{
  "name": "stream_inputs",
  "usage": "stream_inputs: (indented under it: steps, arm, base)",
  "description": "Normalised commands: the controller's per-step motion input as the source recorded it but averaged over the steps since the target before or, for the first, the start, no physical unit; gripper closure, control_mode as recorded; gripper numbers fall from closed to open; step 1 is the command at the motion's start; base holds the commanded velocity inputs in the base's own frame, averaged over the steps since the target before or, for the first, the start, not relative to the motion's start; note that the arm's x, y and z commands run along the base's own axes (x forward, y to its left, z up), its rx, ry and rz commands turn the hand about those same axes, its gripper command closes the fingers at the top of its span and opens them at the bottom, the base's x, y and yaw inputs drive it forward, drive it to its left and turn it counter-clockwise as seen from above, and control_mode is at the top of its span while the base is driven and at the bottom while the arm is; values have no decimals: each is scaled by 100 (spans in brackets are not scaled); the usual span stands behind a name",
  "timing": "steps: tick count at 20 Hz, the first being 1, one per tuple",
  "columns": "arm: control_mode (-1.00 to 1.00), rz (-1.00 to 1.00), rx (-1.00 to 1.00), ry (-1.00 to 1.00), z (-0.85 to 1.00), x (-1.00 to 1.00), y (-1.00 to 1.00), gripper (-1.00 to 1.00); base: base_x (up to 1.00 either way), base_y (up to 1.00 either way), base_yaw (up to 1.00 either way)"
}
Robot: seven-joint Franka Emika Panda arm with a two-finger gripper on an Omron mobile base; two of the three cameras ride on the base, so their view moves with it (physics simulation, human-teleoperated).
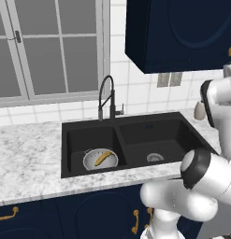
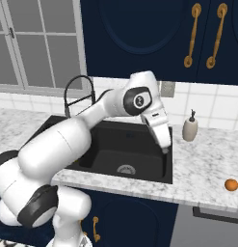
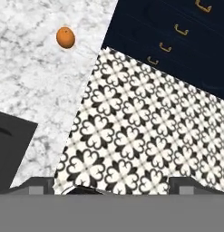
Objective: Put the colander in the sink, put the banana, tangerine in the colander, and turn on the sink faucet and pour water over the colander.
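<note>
No readable text, labels or numbers anywhere.

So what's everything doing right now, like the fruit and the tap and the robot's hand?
colander: sitting in the left basin of the sink.
banana: lying inside the colander.
tangerine: on the counter, right of the sink, untouched.
sink faucet: off, no water running.
hand: open, empty, over the counter's edge.

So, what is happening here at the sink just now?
The white robot arm is holding nothing; its pincer is open above the counter edge. The round silver-grey metal colander already sits in the left basin of the matte black double sink, with the small yellow banana inside. The small orange tangerine lies on the marble counter. No water runs.
</note>
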Motion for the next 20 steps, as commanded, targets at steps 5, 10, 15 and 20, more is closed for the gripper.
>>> stream_inputs:
  steps: [5, 10, 15, 20]
  arm:
    - [-100, 27, 16, -10, -33, 0, -100, -100]
    - [-100, 30, 19, -17, -46, 0, -100, -100]
    - [-100, 28, 13, -22, -49, 2, -100, -100]
    - [-100, 5, 0, -5, -26, 3, -34, -100]
  base:
    - [0, 0, 0]
    - [0, 0, 0]
    - [0, 0, 0]
    - [0, 0, 0]
